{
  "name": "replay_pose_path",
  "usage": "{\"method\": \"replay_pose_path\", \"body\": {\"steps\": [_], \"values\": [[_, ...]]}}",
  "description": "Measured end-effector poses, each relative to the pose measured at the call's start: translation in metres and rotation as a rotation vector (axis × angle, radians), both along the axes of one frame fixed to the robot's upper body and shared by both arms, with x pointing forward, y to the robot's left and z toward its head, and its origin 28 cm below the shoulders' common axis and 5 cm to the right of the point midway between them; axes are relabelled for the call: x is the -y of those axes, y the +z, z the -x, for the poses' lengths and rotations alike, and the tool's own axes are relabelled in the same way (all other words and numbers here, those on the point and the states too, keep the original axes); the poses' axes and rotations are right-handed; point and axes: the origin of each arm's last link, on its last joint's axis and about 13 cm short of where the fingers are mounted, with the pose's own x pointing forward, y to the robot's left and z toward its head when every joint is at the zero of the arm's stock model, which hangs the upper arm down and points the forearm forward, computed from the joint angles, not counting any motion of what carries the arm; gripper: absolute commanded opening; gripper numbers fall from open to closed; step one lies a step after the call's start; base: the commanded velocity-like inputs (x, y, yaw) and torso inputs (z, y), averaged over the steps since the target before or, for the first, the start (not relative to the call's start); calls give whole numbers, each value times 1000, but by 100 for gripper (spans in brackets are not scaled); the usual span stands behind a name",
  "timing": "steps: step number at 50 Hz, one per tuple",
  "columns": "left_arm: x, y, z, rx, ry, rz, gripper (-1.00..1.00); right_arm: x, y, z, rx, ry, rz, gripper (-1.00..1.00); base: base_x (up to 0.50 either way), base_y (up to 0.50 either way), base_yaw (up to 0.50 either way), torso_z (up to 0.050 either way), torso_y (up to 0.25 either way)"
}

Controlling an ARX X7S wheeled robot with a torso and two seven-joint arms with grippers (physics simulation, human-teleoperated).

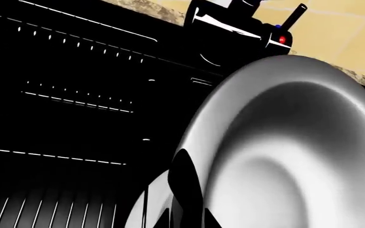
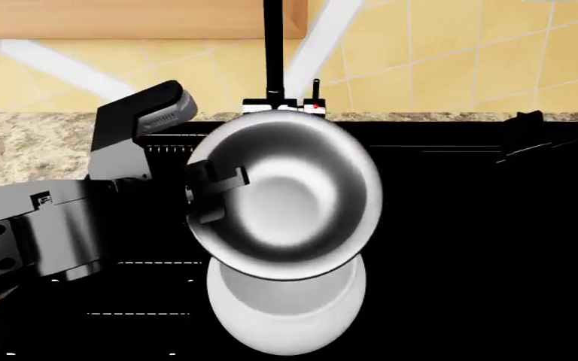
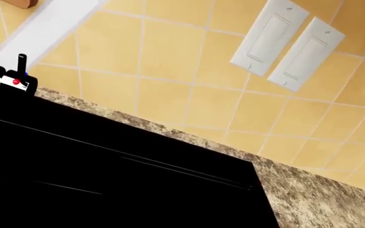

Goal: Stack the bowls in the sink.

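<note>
Silvery-grey bowl point(image 2: 289, 203), clamped at its rim by the left gripper point(image 2: 214, 195), hangs mid-frame above the white bowl point(image 2: 289, 320) in the black sink point(image 2: 470, 248); right gripper unseen.

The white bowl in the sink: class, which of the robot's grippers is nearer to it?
Left. The left gripper grips the silver-lined bowl by its rim directly above the white bowl. The right gripper cannot be made out; its camera faces the sink's far corner, away from both bowls.
</note>
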Motion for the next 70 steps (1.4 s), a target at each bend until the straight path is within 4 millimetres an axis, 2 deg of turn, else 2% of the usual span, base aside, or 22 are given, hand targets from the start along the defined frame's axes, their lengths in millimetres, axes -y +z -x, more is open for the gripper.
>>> {"method": "replay_pose_path", "body": {"steps": [70], "values": [[16, -35, -7, -79, -53, -59, -100, 4, -5, 1, -6, -13, -8, 100, 0, 0, 0, 0, 0]]}}
